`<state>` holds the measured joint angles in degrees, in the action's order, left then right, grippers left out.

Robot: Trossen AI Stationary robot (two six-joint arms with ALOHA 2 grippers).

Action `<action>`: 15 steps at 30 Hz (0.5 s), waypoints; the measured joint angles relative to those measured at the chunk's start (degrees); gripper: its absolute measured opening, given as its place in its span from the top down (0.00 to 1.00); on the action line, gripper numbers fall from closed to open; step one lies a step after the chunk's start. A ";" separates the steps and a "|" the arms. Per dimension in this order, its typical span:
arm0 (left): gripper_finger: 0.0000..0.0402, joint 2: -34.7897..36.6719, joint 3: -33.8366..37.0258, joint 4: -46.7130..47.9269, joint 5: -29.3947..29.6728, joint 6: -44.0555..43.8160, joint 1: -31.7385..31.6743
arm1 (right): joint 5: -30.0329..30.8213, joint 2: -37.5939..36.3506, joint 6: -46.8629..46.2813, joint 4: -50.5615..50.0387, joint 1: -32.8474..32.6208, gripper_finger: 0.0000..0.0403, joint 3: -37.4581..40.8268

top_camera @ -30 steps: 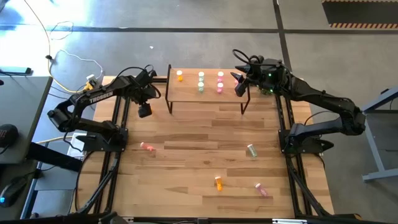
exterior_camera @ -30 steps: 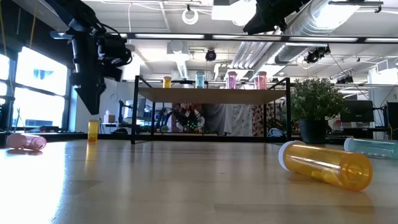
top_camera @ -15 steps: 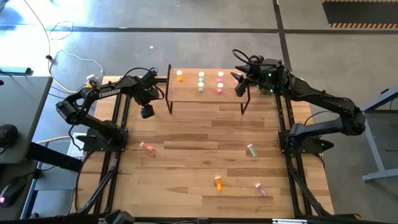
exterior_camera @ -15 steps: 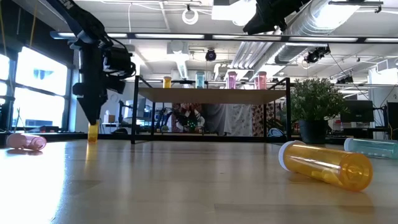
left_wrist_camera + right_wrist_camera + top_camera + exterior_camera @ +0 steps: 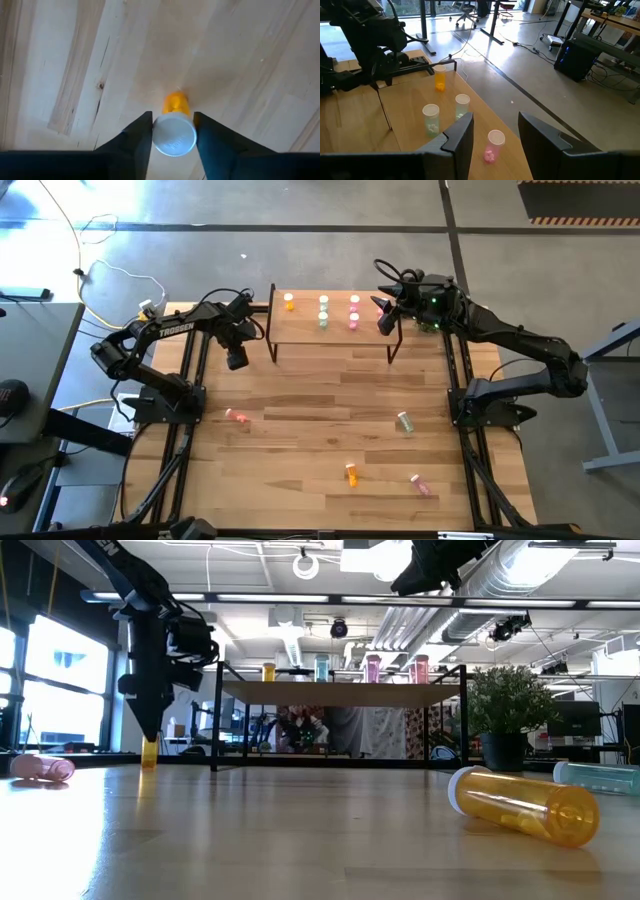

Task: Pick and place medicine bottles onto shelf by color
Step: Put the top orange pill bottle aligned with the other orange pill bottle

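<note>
Left wrist view shows the left hand [image 5: 172,135] closing its fingers either side of an upright orange bottle [image 5: 175,131] on the surface beside the shelf [image 5: 330,328], presumably bound for its orange end, while the right hand [image 5: 495,137] hovers open over the shelf

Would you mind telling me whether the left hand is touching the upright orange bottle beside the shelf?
Touching. In the left wrist view both fingers press against the white cap of the orange bottle, with no gap either side of the left hand.
</note>
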<state>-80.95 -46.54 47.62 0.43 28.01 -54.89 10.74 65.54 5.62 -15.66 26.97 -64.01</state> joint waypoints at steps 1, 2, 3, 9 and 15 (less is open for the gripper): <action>0.70 0.00 0.00 0.00 0.00 0.04 0.00 | 0.00 0.00 -0.02 0.00 -0.01 0.64 0.00; 0.71 0.00 0.00 0.00 0.00 0.07 0.00 | 0.00 0.00 -0.02 0.00 0.01 0.64 0.00; 0.73 0.00 0.00 0.00 0.00 0.05 0.00 | 0.00 0.00 -0.01 0.00 -0.01 0.64 0.00; 0.73 0.02 0.00 0.08 -0.01 -1.05 0.00 | 0.01 0.00 -0.02 0.00 0.00 0.64 0.00; 0.71 2.37 0.00 1.28 -0.24 -3.44 0.00 | 0.02 0.00 -0.02 0.00 0.00 0.64 0.00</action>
<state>-78.57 -46.54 48.89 0.19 24.57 -54.89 10.76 65.54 5.61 -15.66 26.97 -64.01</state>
